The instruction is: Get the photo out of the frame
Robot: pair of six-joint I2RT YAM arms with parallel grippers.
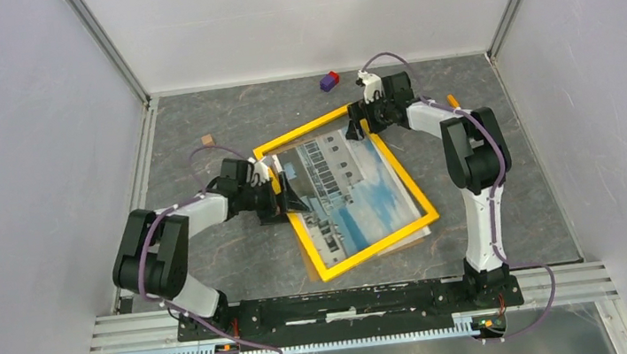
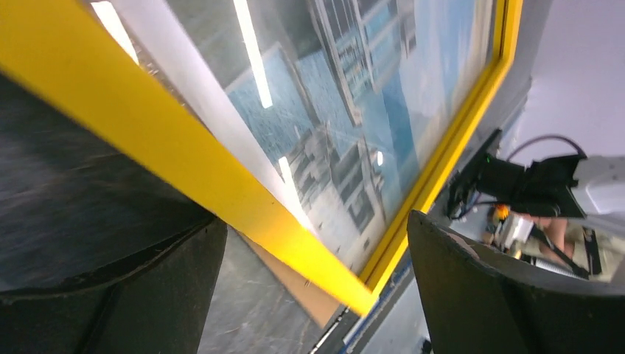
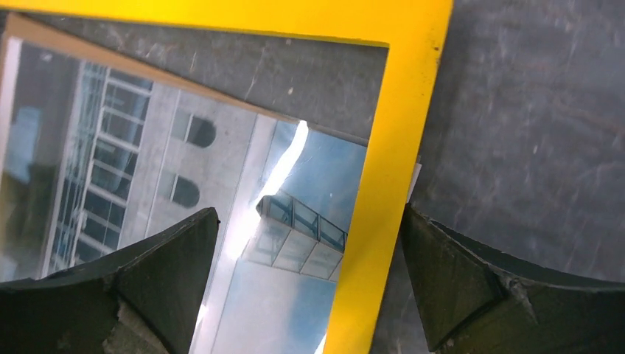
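Photo [image 1: 352, 192] of white building and blue sky, lying askew inside the yellow frame [image 1: 300, 133], flat on the table [image 1: 223, 116], left gripper [image 1: 290, 195] at frame's 9 o'clock edge, jaws spread wide astride the border, gripping nothing, right gripper [image 1: 363, 122] at 1 o'clock corner, equally wide, straddling the border

The photo [image 1: 356, 194] is glossy and throws back streaks of light inside the smooth yellow frame [image 1: 300, 132], a matt brown fibre-like board [image 2: 298, 286] shows beneath, the grey stone-patterned table [image 1: 223, 116] looks dull and scuffed, and the fingers [image 3: 472, 280] of the right gripper [image 3: 310, 212] are matt black plastic, rough-edged.
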